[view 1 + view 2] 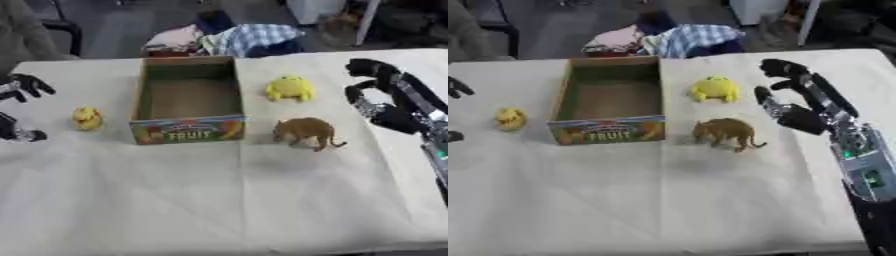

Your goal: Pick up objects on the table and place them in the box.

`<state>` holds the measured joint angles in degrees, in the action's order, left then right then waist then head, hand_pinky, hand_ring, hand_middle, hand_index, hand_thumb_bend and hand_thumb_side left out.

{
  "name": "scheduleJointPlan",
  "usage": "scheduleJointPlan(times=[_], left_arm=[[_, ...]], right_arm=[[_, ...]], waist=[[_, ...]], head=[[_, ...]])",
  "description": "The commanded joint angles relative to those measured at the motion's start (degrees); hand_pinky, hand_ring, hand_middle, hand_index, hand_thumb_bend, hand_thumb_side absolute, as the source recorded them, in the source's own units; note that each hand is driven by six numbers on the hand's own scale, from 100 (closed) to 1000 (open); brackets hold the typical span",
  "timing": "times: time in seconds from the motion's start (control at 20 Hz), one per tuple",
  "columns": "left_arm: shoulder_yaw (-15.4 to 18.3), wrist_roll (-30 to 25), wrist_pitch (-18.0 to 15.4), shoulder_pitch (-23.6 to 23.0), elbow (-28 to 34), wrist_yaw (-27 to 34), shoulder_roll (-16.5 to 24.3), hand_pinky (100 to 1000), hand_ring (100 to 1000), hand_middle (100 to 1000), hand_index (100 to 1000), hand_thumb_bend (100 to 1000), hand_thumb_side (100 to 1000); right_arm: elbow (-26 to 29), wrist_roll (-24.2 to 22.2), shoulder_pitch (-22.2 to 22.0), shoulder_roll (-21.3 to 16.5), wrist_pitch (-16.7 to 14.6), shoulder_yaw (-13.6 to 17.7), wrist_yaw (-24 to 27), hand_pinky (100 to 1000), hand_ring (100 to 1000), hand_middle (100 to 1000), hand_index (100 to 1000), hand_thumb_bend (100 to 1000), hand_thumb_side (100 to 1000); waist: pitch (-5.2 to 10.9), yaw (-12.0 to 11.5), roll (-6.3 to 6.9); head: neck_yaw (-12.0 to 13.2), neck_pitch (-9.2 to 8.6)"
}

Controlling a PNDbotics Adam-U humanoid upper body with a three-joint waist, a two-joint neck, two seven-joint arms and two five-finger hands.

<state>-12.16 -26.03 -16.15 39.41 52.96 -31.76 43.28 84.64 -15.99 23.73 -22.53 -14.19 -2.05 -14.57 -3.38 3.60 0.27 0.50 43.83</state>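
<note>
left hand: the black robot left hand [19, 90] shows at the left edge above the white cloth-covered table [219, 200], fingers spread and released, grasping nothing.
duck: a small rounded yellow rubber duck toy [87, 118] sits on the cloth between the left hand and the box, apart from both.
box: an open rectangular cardboard box [143, 90] with green inner walls and a colourful printed front reading "fruit" stands at table centre; nothing shows inside.
frog: a squat, lumpy yellow soft frog-like toy [714, 89] rests just right of the box's far end.
animal: a brown four-legged toy animal with a thin tail [726, 132] stands near the box's front right corner, on the cloth.
right hand: the black and silver robot right hand [791, 102] hovers right of both toys, palm turned toward them, fingers arched and thumb apart, released around open air; its forearm runs to the lower right.
</note>
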Motion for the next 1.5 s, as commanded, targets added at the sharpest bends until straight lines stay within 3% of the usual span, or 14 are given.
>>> scheduleJointPlan(times=[0.05,0.6,1.2,1.5], left_arm=[[1.48,1.86,-0.12,2.13,-2.58,-3.30,-0.96,770,837,845,875,549,100],[3.76,8.01,0.93,4.85,-8.43,-11.81,-6.22,760,826,832,869,548,100],[5.31,14.28,3.41,5.58,-11.07,-18.73,-8.27,737,789,791,846,542,100],[5.71,16.71,4.40,5.46,-11.90,-21.34,-9.17,706,713,692,764,524,100]], right_arm=[[0.60,-0.10,0.94,-0.79,-0.03,0.16,0.47,780,888,849,929,193,585],[0.75,-0.23,1.02,-0.44,0.02,0.01,0.74,780,888,847,929,185,590],[0.73,-0.38,1.46,-0.29,0.03,-0.15,0.89,780,888,844,930,164,604],[0.70,-0.45,1.75,-0.20,0.02,-0.22,1.02,780,887,843,930,159,609]], waist=[[0.72,0.18,-0.05],[0.45,1.00,-0.12],[-0.05,2.26,-0.26],[-0.41,3.10,-0.43]], head=[[0.19,0.29],[0.57,0.29],[0.96,0.29],[1.20,0.29]])
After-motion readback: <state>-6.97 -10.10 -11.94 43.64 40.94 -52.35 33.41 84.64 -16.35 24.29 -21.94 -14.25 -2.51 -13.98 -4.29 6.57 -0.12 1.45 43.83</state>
